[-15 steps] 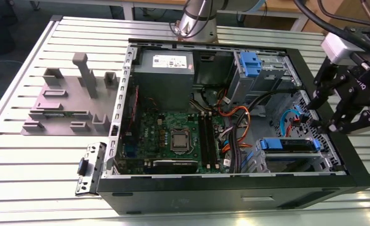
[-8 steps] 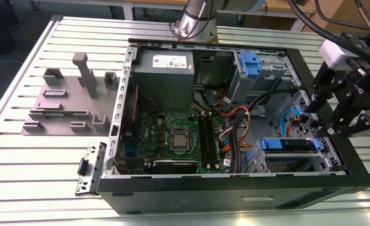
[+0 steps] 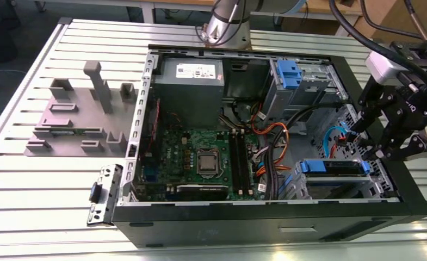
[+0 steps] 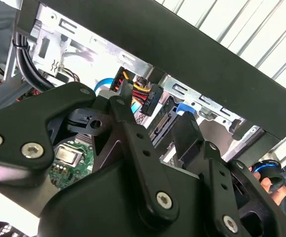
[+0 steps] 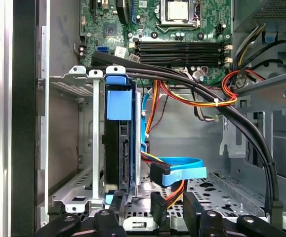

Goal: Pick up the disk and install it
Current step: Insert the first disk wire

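The disk [image 5: 119, 148] wears a matt blue plastic bracket, seated inside a bare, dull-silver sheet-metal cage [image 5: 83, 143]. Just beside that cage, the gripper [image 3: 387, 147] is matt black metal with bright screw heads. The ribbed aluminium table [image 3: 46, 179] under the case [image 3: 271, 217] gleams smooth.

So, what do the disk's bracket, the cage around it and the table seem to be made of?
The disk sits on edge in a bracket that looks like blue plastic: even colour, matte, moulded shape. The cage seems to be bare sheet metal: grey, dull shine, punched holes. The table is probably aluminium: pale, ribbed slats with soft reflections.
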Controlling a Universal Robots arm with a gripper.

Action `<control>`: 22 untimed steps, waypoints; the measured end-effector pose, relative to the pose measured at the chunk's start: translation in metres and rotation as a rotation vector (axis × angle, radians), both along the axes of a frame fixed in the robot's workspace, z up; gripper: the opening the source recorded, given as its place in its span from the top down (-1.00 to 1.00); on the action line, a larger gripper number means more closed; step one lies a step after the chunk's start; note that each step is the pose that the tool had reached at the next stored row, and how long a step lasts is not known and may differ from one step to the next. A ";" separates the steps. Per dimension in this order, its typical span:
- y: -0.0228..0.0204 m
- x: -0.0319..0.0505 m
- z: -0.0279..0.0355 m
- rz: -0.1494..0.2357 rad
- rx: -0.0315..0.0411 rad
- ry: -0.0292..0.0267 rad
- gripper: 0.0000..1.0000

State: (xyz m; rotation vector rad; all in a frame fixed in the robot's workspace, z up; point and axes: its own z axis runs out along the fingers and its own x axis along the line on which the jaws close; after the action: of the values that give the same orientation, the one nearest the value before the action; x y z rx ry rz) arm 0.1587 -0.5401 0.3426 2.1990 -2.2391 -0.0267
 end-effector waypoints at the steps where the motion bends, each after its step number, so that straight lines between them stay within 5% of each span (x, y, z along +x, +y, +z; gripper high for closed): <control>1: 0.0000 0.0000 0.0000 0.000 -0.0002 0.0000 -0.18; 9: 0.0000 0.0000 -0.0003 0.000 -0.0006 0.0000 -0.15; 18: 0.0000 0.0000 -0.0005 0.000 -0.0012 0.0000 0.63; 22: 0.0000 0.0000 -0.0006 0.000 -0.0016 0.0000 0.63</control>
State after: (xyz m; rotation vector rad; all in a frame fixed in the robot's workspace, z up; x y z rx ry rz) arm 0.1587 -0.5401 0.3420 2.1981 -2.2384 -0.0249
